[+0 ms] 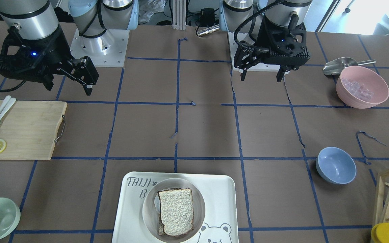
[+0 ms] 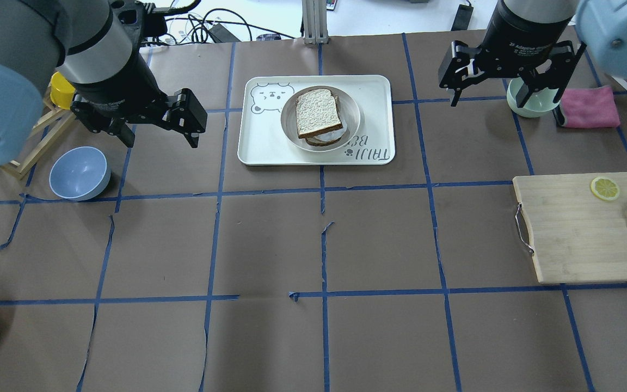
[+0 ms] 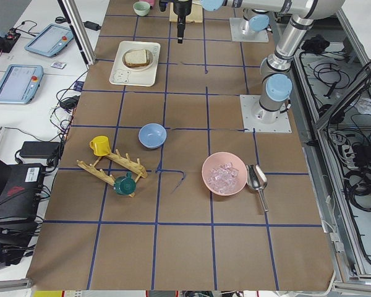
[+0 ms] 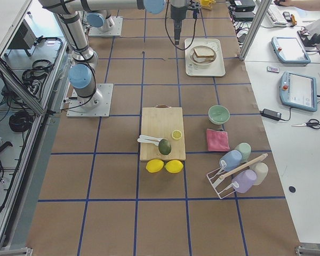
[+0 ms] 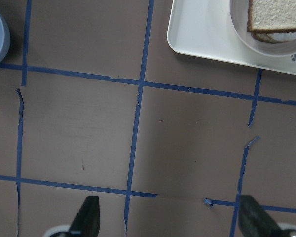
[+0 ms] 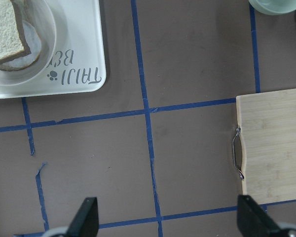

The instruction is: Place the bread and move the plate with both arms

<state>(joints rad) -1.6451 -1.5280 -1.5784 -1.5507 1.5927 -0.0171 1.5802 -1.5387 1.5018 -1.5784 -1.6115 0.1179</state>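
The bread lies plain face up on top of a second slice on the plate, which stands on the bear tray. They also show in the front view: the bread, the plate and the tray. A white edge of something shows under the top slice. My left gripper is open and empty, above the table to the left of the tray. My right gripper is open and empty, to the right of the tray. The left wrist view shows the bread at its top right, the right wrist view at its top left.
A blue bowl sits near my left gripper, with a wooden rack and a yellow cup behind it. A mint-green bowl and a pink cloth lie by my right gripper. A cutting board lies at the right.
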